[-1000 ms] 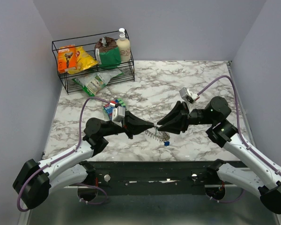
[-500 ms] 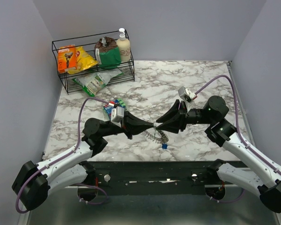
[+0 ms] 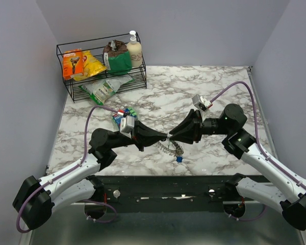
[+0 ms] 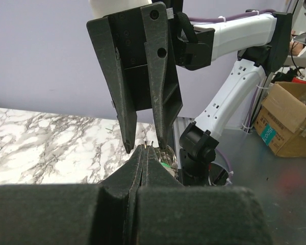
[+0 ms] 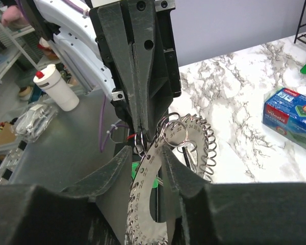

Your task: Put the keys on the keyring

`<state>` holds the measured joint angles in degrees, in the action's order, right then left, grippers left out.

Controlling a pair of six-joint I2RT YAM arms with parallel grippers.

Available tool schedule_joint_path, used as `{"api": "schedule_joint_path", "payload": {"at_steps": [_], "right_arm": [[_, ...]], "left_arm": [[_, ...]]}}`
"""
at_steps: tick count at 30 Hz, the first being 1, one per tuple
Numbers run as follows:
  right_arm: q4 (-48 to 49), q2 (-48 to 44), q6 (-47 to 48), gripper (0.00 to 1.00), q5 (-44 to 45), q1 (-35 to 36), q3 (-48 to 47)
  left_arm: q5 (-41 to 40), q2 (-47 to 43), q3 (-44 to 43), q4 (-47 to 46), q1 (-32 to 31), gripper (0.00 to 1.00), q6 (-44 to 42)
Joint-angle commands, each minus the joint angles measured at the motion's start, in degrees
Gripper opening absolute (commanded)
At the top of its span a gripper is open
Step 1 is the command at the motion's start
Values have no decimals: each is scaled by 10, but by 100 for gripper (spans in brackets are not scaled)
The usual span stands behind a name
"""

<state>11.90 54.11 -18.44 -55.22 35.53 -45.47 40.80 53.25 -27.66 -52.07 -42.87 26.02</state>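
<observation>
At centre frame, left claw [image 5: 138,133] is clamped shut on the keyring [image 3: 167,148], right claw [image 4: 145,146] part-open astride it, gripping nothing; blue key [image 3: 179,158] apparently threaded, a green one also in view.

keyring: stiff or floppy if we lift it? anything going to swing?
Probably stiff: the ring is a flat metal band that holds its curve between the right tool's fingers, though its coil may flex. The blue key seems to dangle below, so it likely swings. Bare metal, thin edge: it could slip in the left tool.
</observation>
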Motion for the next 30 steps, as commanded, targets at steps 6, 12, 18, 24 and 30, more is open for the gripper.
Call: {"api": "schedule_joint_path", "payload": {"at_steps": [6, 12, 18, 24, 30], "right_arm": [[21, 14, -14, 22, -1, 2, 5], [13, 27, -12, 3, -16, 1, -1], [-11, 20, 3, 1, -3, 1, -7], [-57, 22, 19, 1, 11, 1, -22], [-106, 28, 37, 1, 13, 1, -35]], "left_arm": [[7, -11, -22, -20, -2, 0, 3], [7, -10, -23, -24, -2, 0, 8], [3, -22, -26, 20, -2, 0, -9], [-11, -46, -45, 127, -2, 4, -65], [-21, -58, -83, 256, -2, 29, -128]]}}
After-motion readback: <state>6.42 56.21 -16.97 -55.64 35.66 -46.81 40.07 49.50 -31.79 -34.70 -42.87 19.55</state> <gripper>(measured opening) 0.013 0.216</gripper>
